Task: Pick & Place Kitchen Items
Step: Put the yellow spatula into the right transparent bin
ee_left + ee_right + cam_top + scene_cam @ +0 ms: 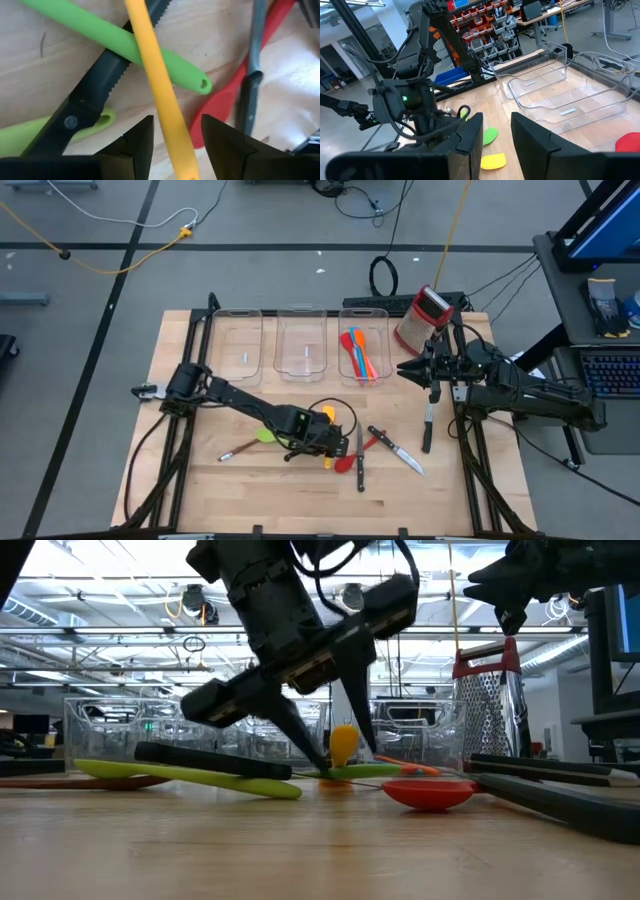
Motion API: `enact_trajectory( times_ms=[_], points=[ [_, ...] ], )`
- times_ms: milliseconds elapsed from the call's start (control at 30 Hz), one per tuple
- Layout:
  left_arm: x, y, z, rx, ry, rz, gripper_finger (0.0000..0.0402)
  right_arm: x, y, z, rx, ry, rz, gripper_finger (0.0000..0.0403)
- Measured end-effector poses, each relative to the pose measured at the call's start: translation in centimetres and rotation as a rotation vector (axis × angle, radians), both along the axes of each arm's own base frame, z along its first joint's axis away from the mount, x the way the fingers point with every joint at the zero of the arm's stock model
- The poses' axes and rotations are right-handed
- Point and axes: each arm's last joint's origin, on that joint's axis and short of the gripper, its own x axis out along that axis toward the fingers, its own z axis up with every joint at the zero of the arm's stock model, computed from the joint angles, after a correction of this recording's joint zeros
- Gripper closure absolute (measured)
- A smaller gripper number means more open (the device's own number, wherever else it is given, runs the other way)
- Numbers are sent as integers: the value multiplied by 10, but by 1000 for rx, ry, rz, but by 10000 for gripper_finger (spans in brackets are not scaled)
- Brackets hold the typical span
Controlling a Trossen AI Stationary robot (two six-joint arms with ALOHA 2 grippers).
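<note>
we see the left gripper (335, 755) down at the table, its fingertips astride a yellow utensil (343, 745). a green spatula (190, 777) and a black handle (210, 761) lie left of it. a red spoon (430, 792) sits right, before the grater (487, 710).
</note>
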Motion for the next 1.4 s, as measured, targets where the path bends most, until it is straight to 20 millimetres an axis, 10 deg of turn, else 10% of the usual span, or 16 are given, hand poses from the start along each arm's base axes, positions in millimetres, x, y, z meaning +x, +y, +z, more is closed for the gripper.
enact_trajectory(
  times_ms=[633,1000,1400],
  points=[
    [2,-2,-8,-64,24,15,240,0,0,0,9,-4,-2,310],
    [2,-2,-8,-89,36,71,358,0,0,0,10,-4,-2,310],
    [7,-5,0,-102,10,74,362,0,0,0,9,-3,-1,310]
  ],
)
